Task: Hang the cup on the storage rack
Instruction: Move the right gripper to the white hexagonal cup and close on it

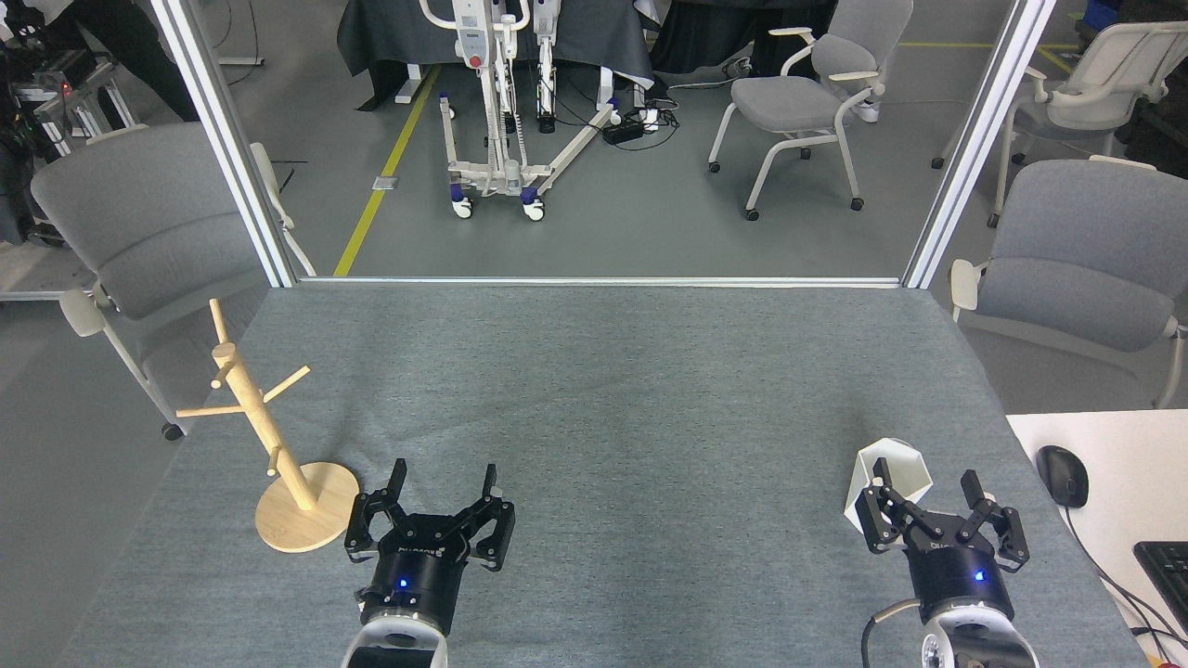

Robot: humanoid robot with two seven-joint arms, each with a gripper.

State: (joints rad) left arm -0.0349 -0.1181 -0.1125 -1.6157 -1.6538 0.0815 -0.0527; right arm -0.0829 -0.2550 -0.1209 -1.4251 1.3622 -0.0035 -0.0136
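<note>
The white faceted cup (886, 475) stands upright on the grey table near the front right. My right gripper (925, 483) is open just in front of it, its left finger at the cup's near side and nothing held between the fingers. The light wooden storage rack (260, 425) stands on its round disc base at the front left of the table, its pegs bare. My left gripper (444, 478) is open just right of the rack's base, holding nothing.
The grey felt-covered table (594, 390) ends at a metal frame rail at the back. A white desk with a black mouse (1063, 475) and a keyboard (1168, 573) adjoins the right edge. Grey chairs stand beyond both sides.
</note>
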